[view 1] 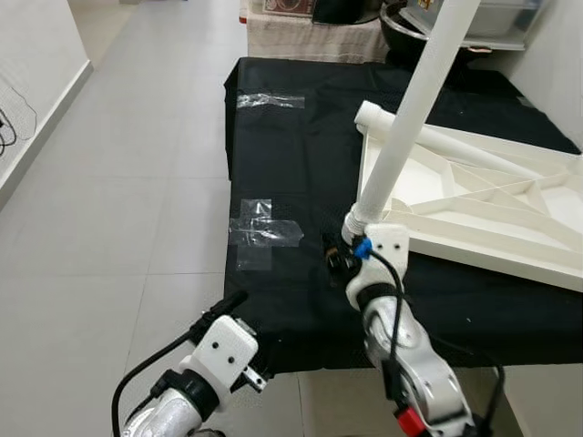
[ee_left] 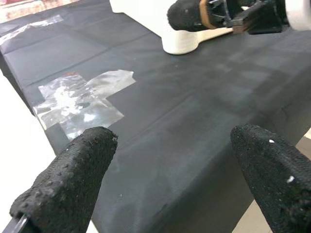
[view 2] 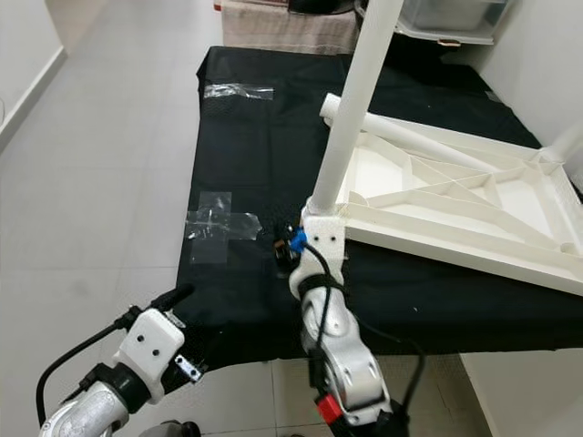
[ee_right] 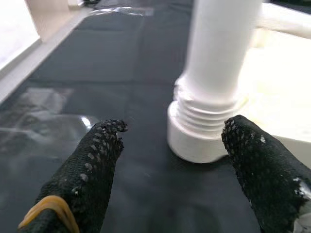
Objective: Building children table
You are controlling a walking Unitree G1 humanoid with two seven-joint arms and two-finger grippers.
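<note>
A white table top (view 1: 492,209) lies upside down on a black cloth (view 1: 291,164). One white leg (view 1: 410,118) stands tilted in its near corner socket (ee_right: 194,145), with thread ridges showing above the socket. A second leg (view 1: 446,138) lies across the far edge of the underside. My right gripper (ee_right: 176,128) is open at the base of the standing leg, one finger on either side and just short of it. My left gripper (ee_left: 172,141) is open too, low at the cloth's near left edge with nothing between its fingers.
Two patches of clear tape (view 1: 264,232) (view 1: 271,100) are stuck to the cloth. Grey tiled floor (view 1: 137,182) runs along the left beside a white wall (view 1: 32,55). A cloth-draped stand (view 1: 310,36) with dark bowls stands behind the cloth.
</note>
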